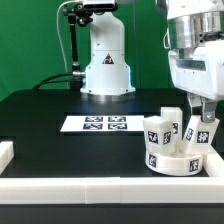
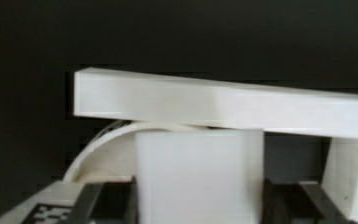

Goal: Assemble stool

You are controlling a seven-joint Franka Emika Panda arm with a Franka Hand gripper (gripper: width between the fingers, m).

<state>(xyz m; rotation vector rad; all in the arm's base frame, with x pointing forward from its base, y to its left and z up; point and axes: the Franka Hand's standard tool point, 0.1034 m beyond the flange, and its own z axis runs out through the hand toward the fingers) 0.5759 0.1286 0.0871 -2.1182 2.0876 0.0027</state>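
Here the round stool seat (image 1: pixel 178 160) lies on the black counter (image 1: pixel 60 150) by the front rail (image 1: pixel 110 190), legs (image 1: pixel 160 130) standing in it. The claw (image 1: pixel 203 125) grips one leg (image 2: pixel 190 170) there.

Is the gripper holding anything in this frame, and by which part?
The gripper appears closed on the upper end of a white stool leg standing on the round seat; the contact itself is not clearly visible.
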